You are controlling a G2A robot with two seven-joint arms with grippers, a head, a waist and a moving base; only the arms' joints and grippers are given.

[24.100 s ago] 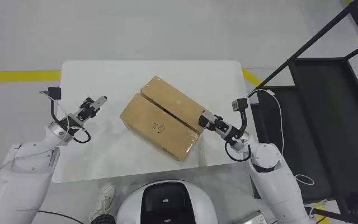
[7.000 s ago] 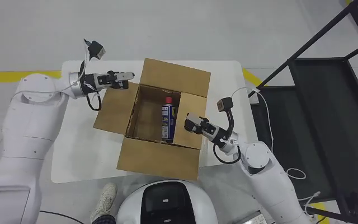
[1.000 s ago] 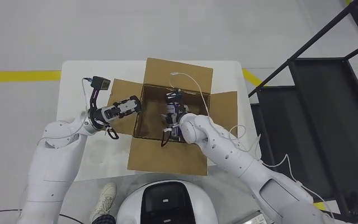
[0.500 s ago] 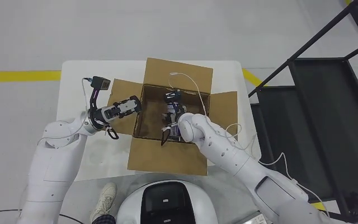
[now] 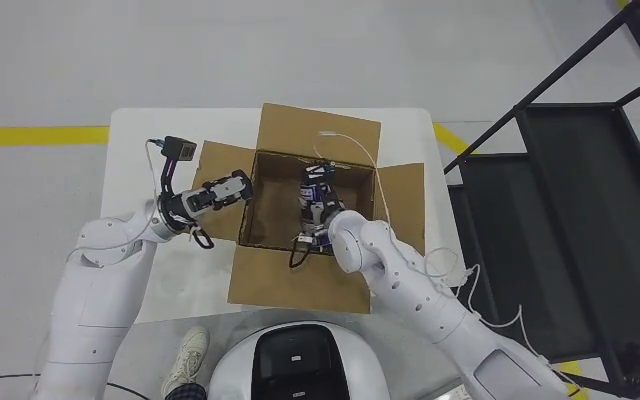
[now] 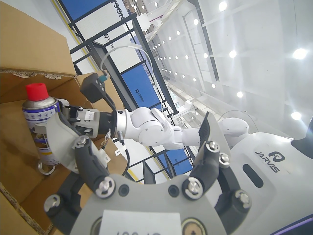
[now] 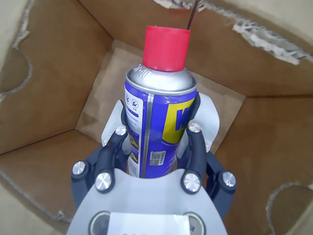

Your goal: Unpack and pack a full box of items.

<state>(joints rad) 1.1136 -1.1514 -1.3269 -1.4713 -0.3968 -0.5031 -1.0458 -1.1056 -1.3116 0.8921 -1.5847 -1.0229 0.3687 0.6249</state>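
Right hand (image 7: 160, 123) pinching spray can (image 7: 159, 91) across its body, inside open cardboard box (image 5: 300, 285) on tabletop (image 5: 150, 150). Can's long axis runs away from robot, red cap (image 7: 166, 47) toward far wall; hand grips at a slant from the near side. Left hand (image 5: 232, 187) spread, empty, at box's left flap (image 5: 212, 158).

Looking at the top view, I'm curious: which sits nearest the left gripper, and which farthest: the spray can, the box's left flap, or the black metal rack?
1. The box's left flap, directly beneath the left gripper.
2. The spray can, farther to the right.
3. The black metal rack, far off on the right.
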